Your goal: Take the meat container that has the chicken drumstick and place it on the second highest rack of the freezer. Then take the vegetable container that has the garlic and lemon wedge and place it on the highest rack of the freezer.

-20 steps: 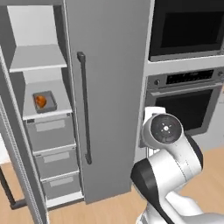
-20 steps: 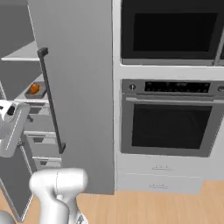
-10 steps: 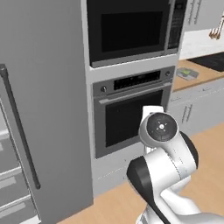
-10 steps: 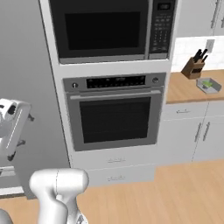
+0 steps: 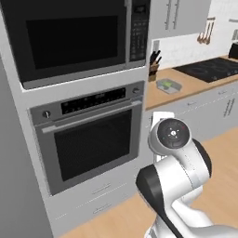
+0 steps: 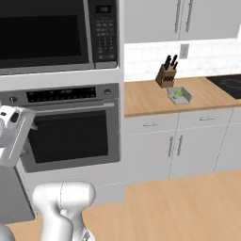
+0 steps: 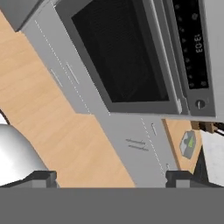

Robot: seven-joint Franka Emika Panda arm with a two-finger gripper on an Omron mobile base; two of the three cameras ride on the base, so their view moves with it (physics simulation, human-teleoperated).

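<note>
A small tray (image 6: pixel 180 94) of green pieces sits beside the knife block (image 6: pixel 166 75) at the bench's back edge, so the wide, empty end effector (image 7: pixel 111 177) should approach it level.

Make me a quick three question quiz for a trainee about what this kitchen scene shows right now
1. True or false: the vegetable container sits on the wooden counter beside the knife block.
2. What is built in directly above the oven? A) microwave B) sink C) window
3. Fill in: the gripper is ____ and carries nothing.

Key: 1 true; 2 A, the microwave; 3 open.
</note>
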